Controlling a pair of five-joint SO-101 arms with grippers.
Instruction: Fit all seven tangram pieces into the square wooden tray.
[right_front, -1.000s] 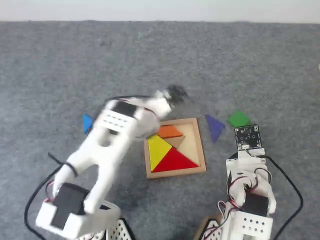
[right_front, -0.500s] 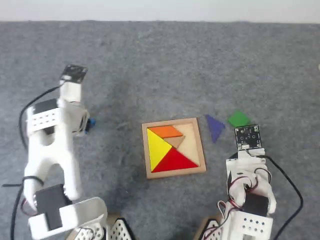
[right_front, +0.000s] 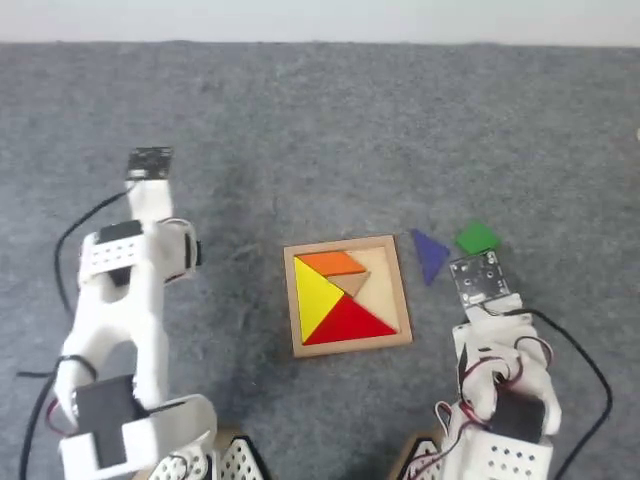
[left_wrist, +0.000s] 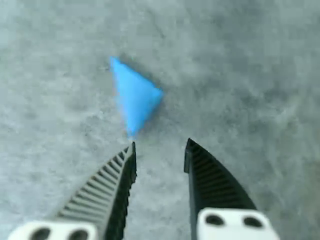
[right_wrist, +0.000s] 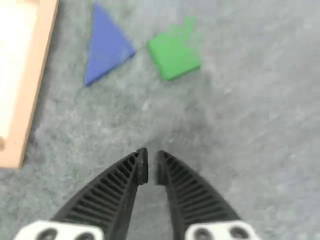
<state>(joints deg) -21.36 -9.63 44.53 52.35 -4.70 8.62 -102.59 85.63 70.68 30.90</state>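
Your left gripper (left_wrist: 160, 147) hung open and empty by the light-blue triangle (left_wrist: 135, 97); your right gripper (right_wrist: 150, 160) was all but closed, holding nothing.
From above, your left arm (right_front: 130, 260) stood well left of the tray (right_front: 355, 346), stretched away from its base. Its wrist view gave you what lay under it: the light-blue triangle flat on the grey mat, one corner just ahead of a fingertip. The tray held four pieces: orange (right_front: 332, 263), yellow (right_front: 315, 298), red (right_front: 352, 322) and a small tan triangle (right_front: 350, 284). Just right of the tray lay the dark-blue triangle (right_front: 430, 252) and the green square (right_front: 477, 238), close together. Your right arm (right_front: 490, 340) sat folded near its base, and its wrist view showed those two pieces well ahead of the fingertips.
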